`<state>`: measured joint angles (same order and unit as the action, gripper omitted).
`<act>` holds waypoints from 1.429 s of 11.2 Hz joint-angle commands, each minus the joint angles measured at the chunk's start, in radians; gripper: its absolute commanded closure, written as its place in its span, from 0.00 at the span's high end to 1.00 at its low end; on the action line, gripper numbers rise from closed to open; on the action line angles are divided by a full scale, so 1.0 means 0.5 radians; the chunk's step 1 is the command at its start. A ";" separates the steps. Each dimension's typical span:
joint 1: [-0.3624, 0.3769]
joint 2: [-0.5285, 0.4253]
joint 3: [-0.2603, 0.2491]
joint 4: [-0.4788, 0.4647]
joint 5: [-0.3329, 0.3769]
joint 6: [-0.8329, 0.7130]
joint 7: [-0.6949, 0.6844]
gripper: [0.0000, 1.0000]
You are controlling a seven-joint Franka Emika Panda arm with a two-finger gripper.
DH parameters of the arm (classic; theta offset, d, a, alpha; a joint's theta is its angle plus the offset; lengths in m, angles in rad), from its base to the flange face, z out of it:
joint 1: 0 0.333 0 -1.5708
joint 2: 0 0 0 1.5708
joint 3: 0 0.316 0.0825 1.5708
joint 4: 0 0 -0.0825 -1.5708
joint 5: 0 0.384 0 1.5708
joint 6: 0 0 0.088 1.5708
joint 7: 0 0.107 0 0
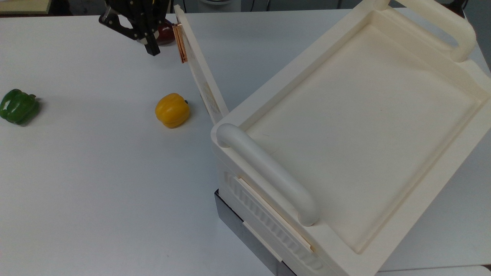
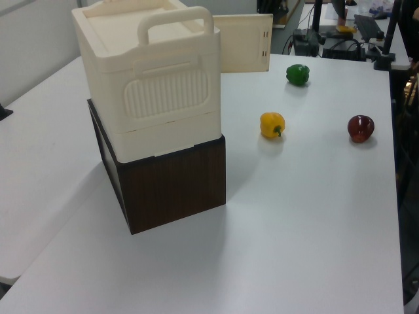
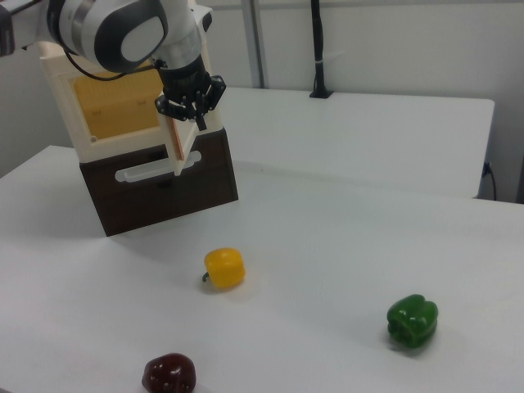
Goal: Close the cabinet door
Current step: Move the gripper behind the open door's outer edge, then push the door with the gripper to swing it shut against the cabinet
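Hand [image 1: 150, 49] hovers beside open cabinet door [image 1: 199, 73] handle [image 1: 179, 43]

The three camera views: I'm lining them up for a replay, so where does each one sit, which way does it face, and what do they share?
Top view: high above, looking down on the large cream plastic cabinet, its open thin cream door panel; the black claw shows.
Left view: raised, facing the cabinet's ribbed side; none of the robot is clear.
Right view: low across the white table, facing the cabinet's open front; arm and claw show.
Shared: the yellow bell pepper, green pepper and dark red apple.
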<state>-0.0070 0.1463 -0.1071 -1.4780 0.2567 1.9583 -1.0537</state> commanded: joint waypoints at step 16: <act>0.523 0.036 0.067 -0.014 0.020 0.111 0.779 0.00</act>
<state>0.2234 0.1623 -0.0695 -1.4764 0.2612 1.9748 -0.7097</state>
